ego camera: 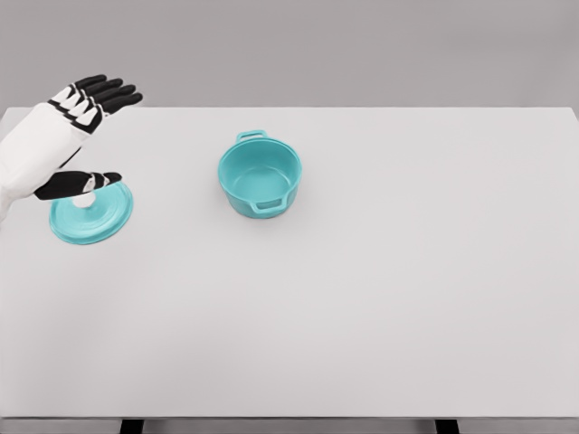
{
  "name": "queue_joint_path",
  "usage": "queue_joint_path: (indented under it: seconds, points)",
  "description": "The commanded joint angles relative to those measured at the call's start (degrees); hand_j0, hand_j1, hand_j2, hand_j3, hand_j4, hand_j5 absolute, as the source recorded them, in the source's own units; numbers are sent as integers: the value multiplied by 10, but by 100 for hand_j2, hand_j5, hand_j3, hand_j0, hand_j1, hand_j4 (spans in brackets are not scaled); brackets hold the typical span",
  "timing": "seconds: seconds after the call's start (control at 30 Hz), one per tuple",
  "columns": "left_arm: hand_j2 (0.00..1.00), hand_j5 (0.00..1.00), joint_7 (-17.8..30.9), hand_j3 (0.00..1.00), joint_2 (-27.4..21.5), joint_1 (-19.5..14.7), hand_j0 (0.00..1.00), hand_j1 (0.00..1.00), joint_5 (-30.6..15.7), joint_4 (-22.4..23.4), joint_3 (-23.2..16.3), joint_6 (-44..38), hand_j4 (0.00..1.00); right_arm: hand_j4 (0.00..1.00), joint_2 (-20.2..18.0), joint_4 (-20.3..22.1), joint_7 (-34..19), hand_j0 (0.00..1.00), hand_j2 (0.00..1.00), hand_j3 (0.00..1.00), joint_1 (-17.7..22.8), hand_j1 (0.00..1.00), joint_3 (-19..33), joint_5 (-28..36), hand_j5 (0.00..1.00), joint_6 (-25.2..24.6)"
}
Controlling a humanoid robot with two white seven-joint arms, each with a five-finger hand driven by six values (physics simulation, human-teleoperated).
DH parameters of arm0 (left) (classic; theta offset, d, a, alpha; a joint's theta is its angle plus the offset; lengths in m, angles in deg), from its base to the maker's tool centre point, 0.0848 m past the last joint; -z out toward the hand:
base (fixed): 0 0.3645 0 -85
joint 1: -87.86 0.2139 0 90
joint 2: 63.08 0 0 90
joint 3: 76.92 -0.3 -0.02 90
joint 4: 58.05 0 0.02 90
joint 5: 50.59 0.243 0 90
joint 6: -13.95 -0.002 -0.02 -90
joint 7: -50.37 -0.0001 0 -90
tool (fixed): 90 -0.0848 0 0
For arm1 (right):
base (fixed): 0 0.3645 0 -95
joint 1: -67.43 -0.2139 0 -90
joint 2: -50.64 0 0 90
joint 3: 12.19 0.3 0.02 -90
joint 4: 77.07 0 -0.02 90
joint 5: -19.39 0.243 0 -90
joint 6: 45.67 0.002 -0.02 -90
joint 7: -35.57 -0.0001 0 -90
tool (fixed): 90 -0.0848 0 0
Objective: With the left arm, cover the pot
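Pot sits uncovered on the surface; left hand hovers over the lid, fingers spread, holding nothing.

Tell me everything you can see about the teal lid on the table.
The lid is round, teal and smooth, with a small white knob on top. It lies flat on the white table near the left edge, well apart from the open pot. The left hand hovers over it, fingers spread, thumb reaching beside the knob; whether they touch is unclear.
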Motion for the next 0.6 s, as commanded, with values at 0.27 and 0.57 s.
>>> queue_joint_path:
  seconds: [0.27, 0.57]
  points:
    - [100, 100, 27, 100, -4, -9, 100, 100, 2, 55, 1, 0, 100, 100, 0, 0, 0, 100, 100, 100, 0, 100, 0, 0, 100, 0]
    - [100, 100, 242, 100, -22, -150, 100, 100, 9, 253, -62, 0, 100, 100, 0, 0, 0, 100, 100, 100, 0, 100, 0, 0, 100, 0]
